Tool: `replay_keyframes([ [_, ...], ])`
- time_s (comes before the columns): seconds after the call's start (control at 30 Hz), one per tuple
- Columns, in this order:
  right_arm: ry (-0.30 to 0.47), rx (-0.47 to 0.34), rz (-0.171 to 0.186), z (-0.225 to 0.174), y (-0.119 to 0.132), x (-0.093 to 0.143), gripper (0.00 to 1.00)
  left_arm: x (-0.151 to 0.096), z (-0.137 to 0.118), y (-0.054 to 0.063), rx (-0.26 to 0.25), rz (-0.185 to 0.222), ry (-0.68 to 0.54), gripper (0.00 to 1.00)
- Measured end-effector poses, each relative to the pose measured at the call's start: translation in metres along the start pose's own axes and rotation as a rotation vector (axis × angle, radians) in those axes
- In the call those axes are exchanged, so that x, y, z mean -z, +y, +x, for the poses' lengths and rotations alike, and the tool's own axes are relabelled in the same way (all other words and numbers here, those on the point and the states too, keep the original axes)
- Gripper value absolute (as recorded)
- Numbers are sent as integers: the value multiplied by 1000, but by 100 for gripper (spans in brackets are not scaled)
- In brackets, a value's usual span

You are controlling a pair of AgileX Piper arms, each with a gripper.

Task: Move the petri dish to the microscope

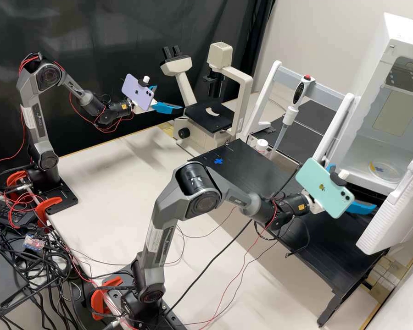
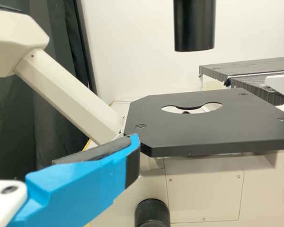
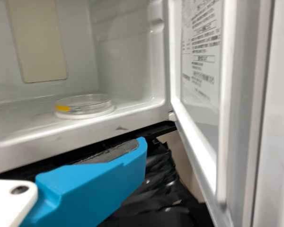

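Within white walls (image 3: 123,56), clear round dish (image 3: 84,106)

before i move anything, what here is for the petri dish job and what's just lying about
For the job:
petri dish, inside the open white cabinet
microscope, where the dish should go

Lying about:
pipette, upright at the white stand
white-capped bottle beside it
cable tangle by the arm bases

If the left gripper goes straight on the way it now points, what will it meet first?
Most likely the left gripper would meet the near edge of the microscope's black plate, but depth is hard to judge.
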Motion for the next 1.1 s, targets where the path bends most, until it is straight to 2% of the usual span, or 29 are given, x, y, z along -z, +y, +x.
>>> replay_keyframes([
  [0.17,-25,-4,28,29,5,6,100,0,0,0,0,0,0,100],
  [0.23,-34,-1,6,44,6,9,100,0,0,0,0,0,0,100],
  [0.5,-20,10,-35,89,5,28,100,0,0,0,0,0,0,100],
  [0.63,-18,26,-77,104,1,35,100,0,0,0,0,0,0,100],
  [0.8,-12,37,-98,118,-5,44,100,0,0,0,0,0,0,100],
  [0.87,-14,46,-125,124,-7,44,100,0,0,0,0,0,0,100],
  [1.1,-33,84,-126,141,-24,37,100,0,0,0,0,0,0,100],
])
